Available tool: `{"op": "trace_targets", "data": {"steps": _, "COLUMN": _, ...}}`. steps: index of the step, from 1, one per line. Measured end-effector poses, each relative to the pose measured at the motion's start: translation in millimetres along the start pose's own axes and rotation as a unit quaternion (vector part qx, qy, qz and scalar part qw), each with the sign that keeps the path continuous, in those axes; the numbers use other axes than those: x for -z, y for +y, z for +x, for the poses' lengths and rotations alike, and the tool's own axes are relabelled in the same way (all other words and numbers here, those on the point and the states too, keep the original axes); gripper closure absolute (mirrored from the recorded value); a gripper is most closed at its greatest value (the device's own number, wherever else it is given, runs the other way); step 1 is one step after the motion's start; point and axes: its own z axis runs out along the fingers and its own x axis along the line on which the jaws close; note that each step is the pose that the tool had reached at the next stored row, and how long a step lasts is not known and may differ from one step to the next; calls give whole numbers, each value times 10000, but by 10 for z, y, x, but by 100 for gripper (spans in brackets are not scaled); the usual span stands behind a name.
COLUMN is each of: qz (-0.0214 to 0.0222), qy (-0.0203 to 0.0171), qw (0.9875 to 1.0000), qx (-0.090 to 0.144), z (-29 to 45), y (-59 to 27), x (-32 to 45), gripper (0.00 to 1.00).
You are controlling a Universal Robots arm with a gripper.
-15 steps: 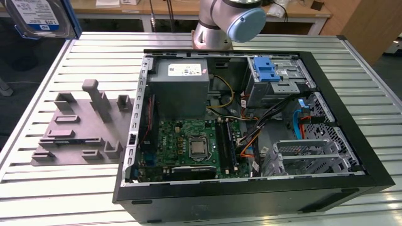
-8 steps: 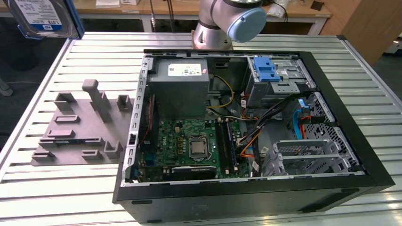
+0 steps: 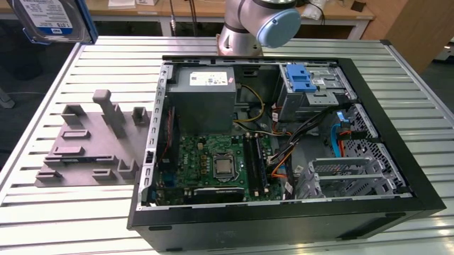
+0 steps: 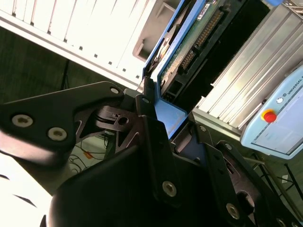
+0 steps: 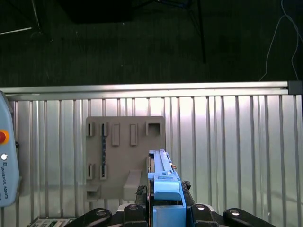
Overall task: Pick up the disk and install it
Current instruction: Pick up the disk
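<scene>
Over the ribbed metal tabletop (image 3: 71,223), the black gripper (image 5: 166,213), clamped on the blue-framed flat silver disk (image 3: 51,18) at the exterior view's upper left, should probably keep it square and steady.

An open black computer case (image 3: 284,226) sits on the slatted metal table (image 3: 64,226) beside a grey fixture (image 3: 82,151).

Ribbed silver aluminium table (image 3: 92,228), evenly lit. On the far side stands a light wooden workbench (image 3: 191,9). Wooden panel (image 3: 415,29) at the exterior view's far right. Dark floor (image 5: 118,42) beyond the table edge.
</scene>
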Motion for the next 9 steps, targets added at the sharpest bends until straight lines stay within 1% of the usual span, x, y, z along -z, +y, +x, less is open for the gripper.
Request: {"op": "trace_targets", "data": {"steps": 9, "qz": 0, "qy": 0, "qw": 10000, "qx": 0, "z": -1, "y": -43, "x": 1, "gripper": 64}}
